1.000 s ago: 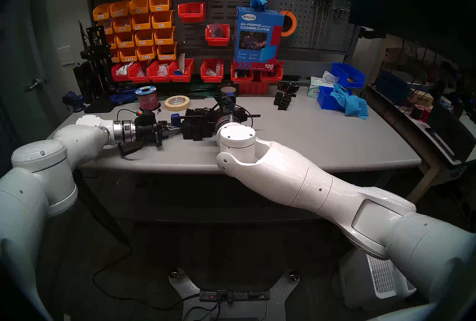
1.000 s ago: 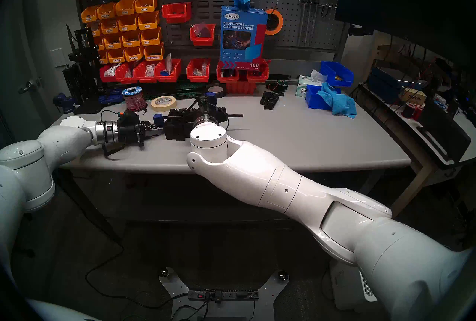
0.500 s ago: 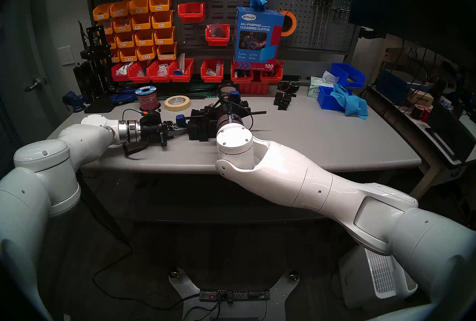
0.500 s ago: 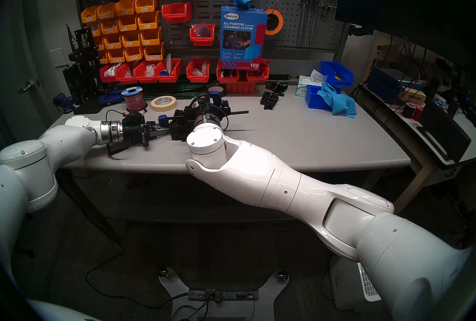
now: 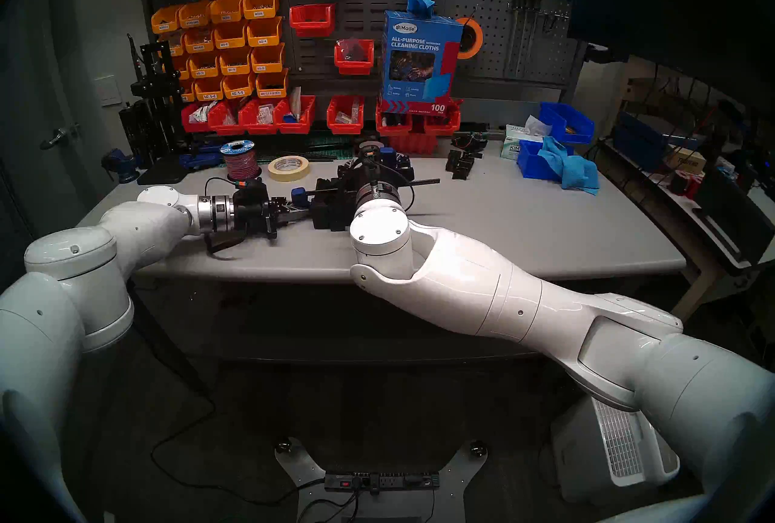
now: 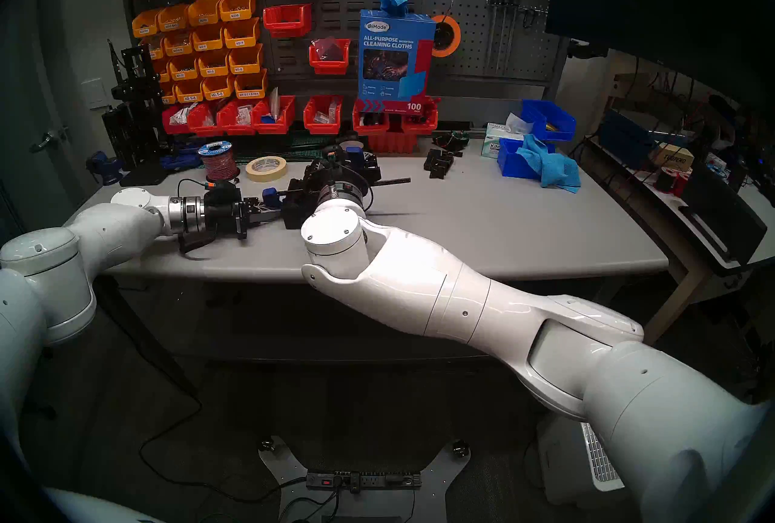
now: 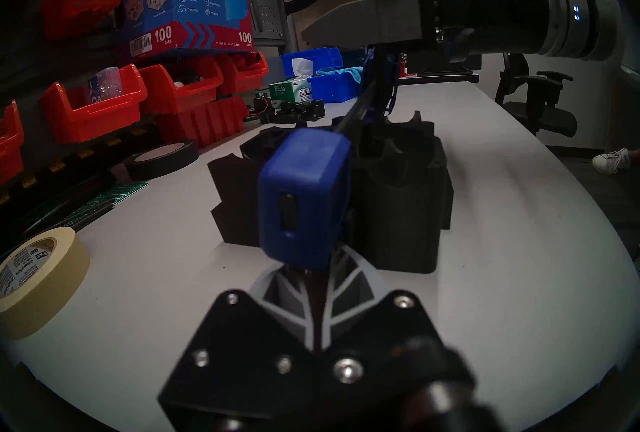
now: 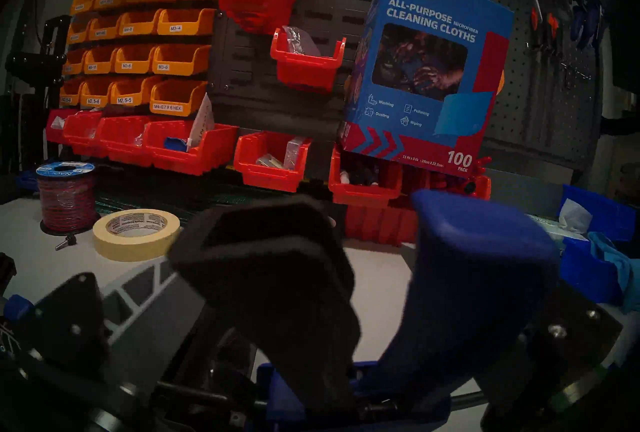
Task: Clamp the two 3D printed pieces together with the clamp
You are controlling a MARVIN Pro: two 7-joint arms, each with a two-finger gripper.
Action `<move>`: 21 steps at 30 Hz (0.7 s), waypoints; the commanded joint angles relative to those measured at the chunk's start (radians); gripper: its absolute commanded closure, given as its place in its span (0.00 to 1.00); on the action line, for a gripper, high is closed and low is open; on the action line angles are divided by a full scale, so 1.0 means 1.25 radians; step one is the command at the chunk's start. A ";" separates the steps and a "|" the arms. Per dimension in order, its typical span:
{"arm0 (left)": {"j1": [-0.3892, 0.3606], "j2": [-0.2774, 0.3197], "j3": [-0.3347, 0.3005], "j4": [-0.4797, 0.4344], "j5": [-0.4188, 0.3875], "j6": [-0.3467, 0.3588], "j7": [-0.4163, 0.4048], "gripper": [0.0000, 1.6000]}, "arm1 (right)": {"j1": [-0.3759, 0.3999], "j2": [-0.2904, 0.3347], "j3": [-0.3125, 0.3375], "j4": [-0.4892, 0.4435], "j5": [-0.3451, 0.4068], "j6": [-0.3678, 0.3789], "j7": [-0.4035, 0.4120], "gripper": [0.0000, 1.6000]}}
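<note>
Head stereo views take in a grey workbench backed by a pegboard wall hung with orange and red parts bins, with a blue box of cleaning cloths propped on the red bins. Two white arms reach over the bench from either side. Between them, left of the bench's middle, stand the two 3D printed pieces, matte black notched blocks side by side on the surface, and the clamp lies across their tops, its thin black bar running out to the right past the right arm's wrist. In the left wrist view the left gripper has its jaws drawn tight together on the black part just under the clamp's blue end block, which sits at the near face of the pieces. In the right wrist view the right gripper stands spread wide around the clamp's grip, its grey ribbed finger beside the black trigger and the blue handle toward the other side; whether the fingers press on the handle I cannot tell. A roll of masking tape and a spool of red wire sit behind the left gripper, and a small heap of black plastic parts lies farther right.
</note>
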 commanded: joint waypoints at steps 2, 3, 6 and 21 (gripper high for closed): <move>-0.009 -0.014 -0.003 -0.012 -0.003 -0.003 -0.045 1.00 | -0.016 0.002 0.012 -0.009 0.000 -0.017 -0.033 0.00; -0.009 -0.014 -0.003 -0.012 -0.003 -0.004 -0.044 1.00 | -0.016 0.003 0.014 -0.009 -0.002 -0.019 -0.037 0.00; -0.009 -0.014 -0.003 -0.013 -0.003 -0.005 -0.044 1.00 | -0.012 0.003 0.018 -0.010 -0.008 -0.023 -0.050 0.00; -0.008 -0.012 -0.003 -0.019 -0.002 -0.011 -0.037 1.00 | 0.038 0.000 0.018 -0.017 -0.046 -0.015 -0.072 0.00</move>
